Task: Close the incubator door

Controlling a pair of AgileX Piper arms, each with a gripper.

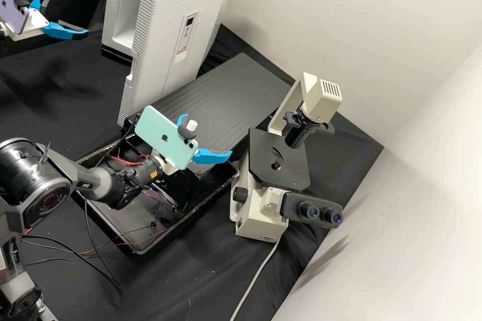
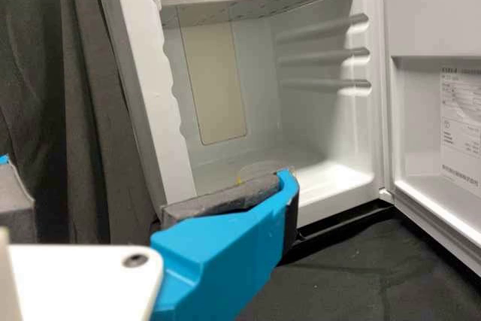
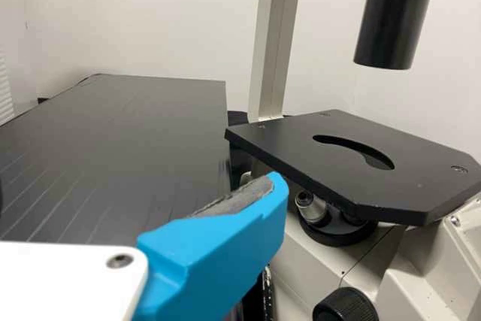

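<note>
Near incubator, L gripper spread; R gripper prob. too

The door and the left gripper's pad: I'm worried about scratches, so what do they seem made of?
Door: probably moulded plastic with a white satin finish, given its fine ribs and rounded edges. Pad: perhaps foam or felt, grey and matte, as its surface looks fuzzy.

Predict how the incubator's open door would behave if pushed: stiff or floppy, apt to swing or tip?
The door is probably stiff, being a thick, flat panel. It likely swings rather than tips, since one edge meets the cabinet. Its ribbed face may give some grip.
</note>
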